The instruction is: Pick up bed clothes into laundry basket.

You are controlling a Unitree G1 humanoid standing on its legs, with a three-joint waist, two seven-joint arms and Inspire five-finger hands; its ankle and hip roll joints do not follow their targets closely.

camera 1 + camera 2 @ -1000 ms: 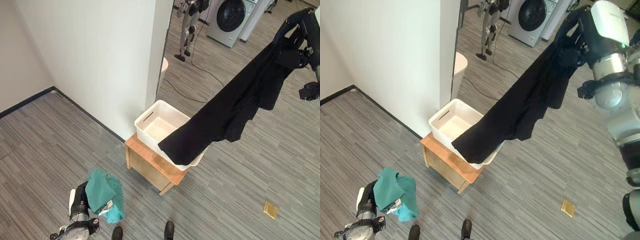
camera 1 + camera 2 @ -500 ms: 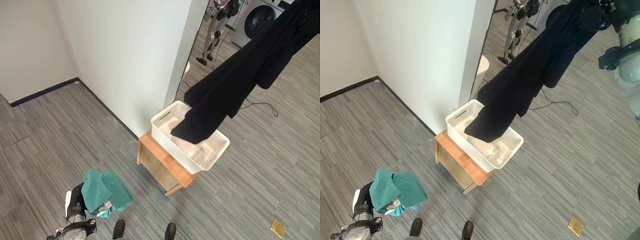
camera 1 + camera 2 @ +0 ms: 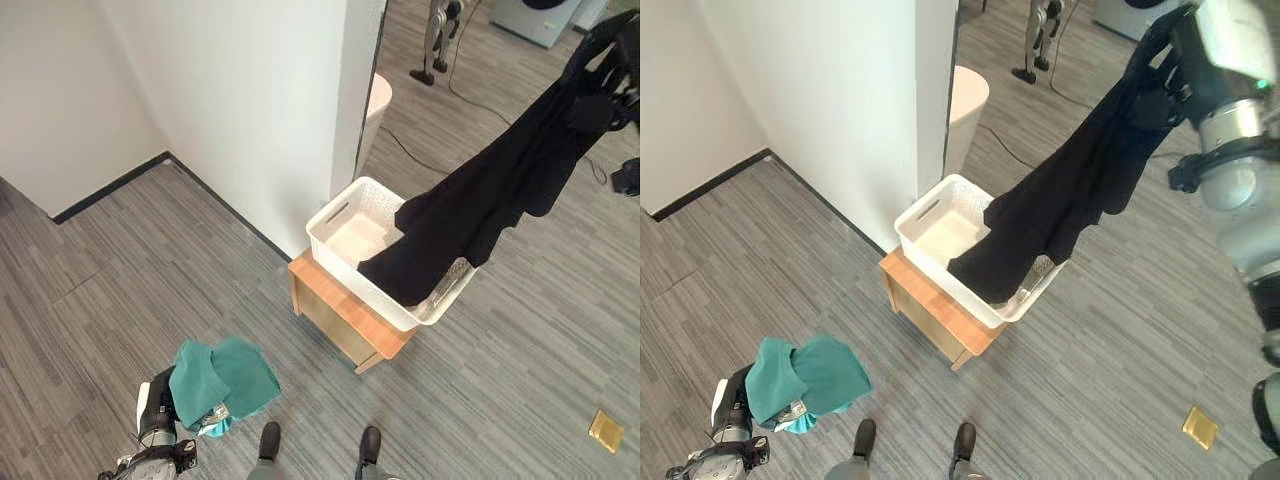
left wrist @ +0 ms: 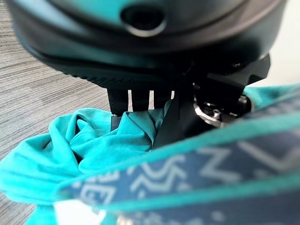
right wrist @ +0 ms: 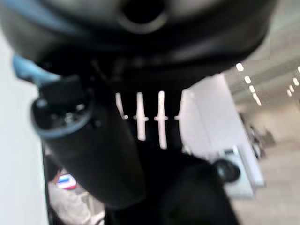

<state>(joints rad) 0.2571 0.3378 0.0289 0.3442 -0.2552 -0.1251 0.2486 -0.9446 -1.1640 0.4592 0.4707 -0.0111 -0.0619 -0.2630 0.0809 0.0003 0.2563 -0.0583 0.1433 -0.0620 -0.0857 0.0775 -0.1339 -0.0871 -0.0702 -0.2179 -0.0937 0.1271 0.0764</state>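
Hanging from the raised right hand point(image 3: 1155, 95), a long black cloth garment point(image 3: 500, 205) slopes down so that its lower end lies inside the white perforated plastic laundry basket point(image 3: 345, 215), draped over the basket's right rim. The basket sits on a small light-wood stand point(image 3: 330, 305) on the grey striped floor point(image 3: 120, 260), by the corner of a white wall point(image 3: 250, 90). In the right wrist view the dark fingers point(image 5: 140, 126) curl into black fabric, so this hand looks clamped on the garment's top end. The left hand point(image 3: 160, 425) is held well above the floor, well apart from the basket, its fingers closed into a bunched teal cloth garment point(image 3: 220, 375).

Both pieces look soft, light and limp; they will sag and swing rather than hold shape, and a trailing end could slip back over the rim. A bunched grip near the middle would likely carry better than an end grip. The right arm is stretched high and outward; the left is lowered.
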